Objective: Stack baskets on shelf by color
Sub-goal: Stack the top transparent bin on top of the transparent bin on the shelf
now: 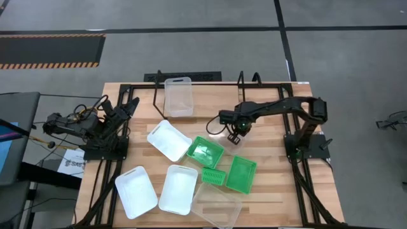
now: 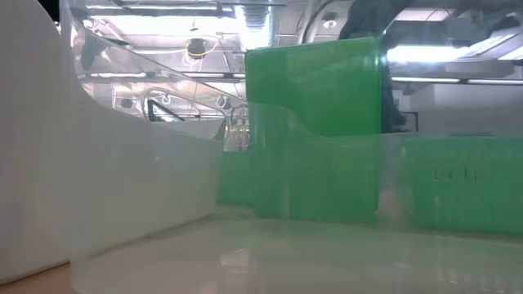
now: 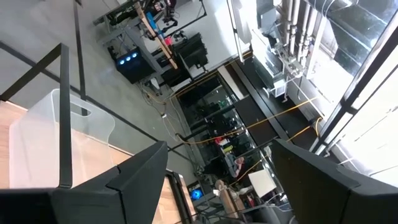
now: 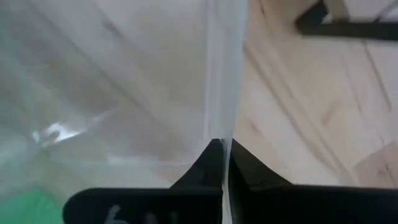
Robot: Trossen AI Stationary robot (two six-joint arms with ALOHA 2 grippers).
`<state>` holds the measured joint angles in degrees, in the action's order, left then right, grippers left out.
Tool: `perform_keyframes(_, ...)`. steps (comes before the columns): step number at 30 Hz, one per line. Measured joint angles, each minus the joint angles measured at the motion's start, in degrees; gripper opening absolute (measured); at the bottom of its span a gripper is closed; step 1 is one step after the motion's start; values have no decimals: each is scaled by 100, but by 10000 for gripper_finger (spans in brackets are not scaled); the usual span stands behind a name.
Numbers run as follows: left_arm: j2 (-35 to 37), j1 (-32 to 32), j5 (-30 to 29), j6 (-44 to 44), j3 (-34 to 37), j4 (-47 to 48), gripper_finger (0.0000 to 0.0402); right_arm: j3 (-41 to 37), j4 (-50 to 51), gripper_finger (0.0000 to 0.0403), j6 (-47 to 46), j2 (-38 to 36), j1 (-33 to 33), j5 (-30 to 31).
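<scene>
My right claw (image 1: 234, 136) (image 4: 222, 147) is out over the middle of the table (image 1: 273, 191), and its 2 fingers are pinched tight on the thin wall of a clear bin (image 4: 124, 74). That wall runs straight up between my fingertips, with bare wood showing past it. From above, this claw sits just behind a green bin (image 1: 205, 151)

My left claw (image 1: 129, 105) (image 3: 219, 144) waits at the table's left side with its fingers spread wide and nothing between them. It looks toward the shelf (image 1: 156, 95) at the back edge

1 clear bin on the shelf (image 1: 179, 95) (image 3: 50, 143) stands at the shelf's left end. The other bins lie loose on the wood:
- 3 white bins, 1 near the middle (image 1: 168, 140) and 2 toward the front (image 1: 135, 191) (image 1: 178, 189)
- 2 more green bins to the right, a flat one (image 1: 241, 173) and a small one tipped on its side (image 1: 213, 176) beside it
- 1 clear bin at the front edge (image 1: 216, 205) (image 2: 245, 245), touching the small green one

From table height, that front clear bin fills the picture, with green walls showing through it
</scene>
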<state>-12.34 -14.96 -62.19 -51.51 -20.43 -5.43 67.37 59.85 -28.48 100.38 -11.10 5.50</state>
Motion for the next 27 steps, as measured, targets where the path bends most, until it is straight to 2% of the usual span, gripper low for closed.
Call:
perform_keyframes(6, -1, 0, -8, 0, 0, 2, 279, -1, 35, 6, -358, -733, -9, -232)
perform_keyframes(12, 0, 0, -11, 24, 2, 20, 279, 25, 135, 3, -1174, -1744, -196, -678)
perform_keyframes(14, 0, 0, -14, 24, 2, 18, 279, 142, -99, 2, -1627, -2056, -236, -701)
perform_keyframes(17, 0, 0, -28, 27, 2, 20, 279, 422, -1127, 2, -2150, -2266, -374, -576)
perform_keyframes(21, 0, 0, -145, 66, 2, 42, 279, 929, -2417, 2, -2270, -1829, -674, -258)
perform_keyframes(25, 0, 0, -162, 66, 2, 42, 279, 1698, -3487, 1, -2269, -893, -948, -248)
perform_keyframes(27, 0, 0, -155, 66, 2, 41, 279, 2185, -3703, 1, -2265, -401, -1009, -249)
